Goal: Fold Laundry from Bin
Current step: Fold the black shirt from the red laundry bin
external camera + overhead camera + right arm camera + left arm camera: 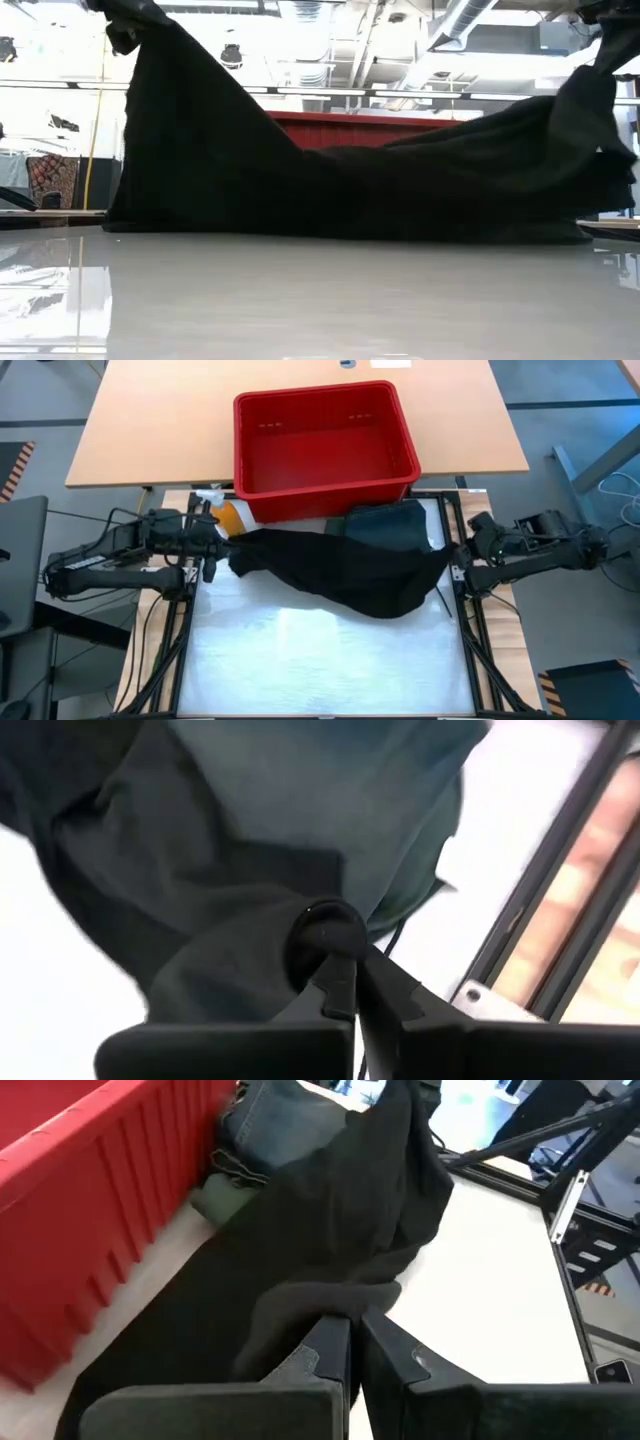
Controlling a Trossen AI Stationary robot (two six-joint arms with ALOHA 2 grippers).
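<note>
I hold the black garment (340, 575) stretched just in front of the bin (325, 445); left gripper (352, 1360) and right gripper (352, 982) each pinch an end; limp, light cloth sags; I judge corners grip best.

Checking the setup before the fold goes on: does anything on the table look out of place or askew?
The orange spray bottle lies beside the red bin, near the left gripper; it is no laundry. The black garment hangs stretched between the left gripper and the right gripper, partly over a dark green garment. Nothing looks spilled or damaged.
</note>
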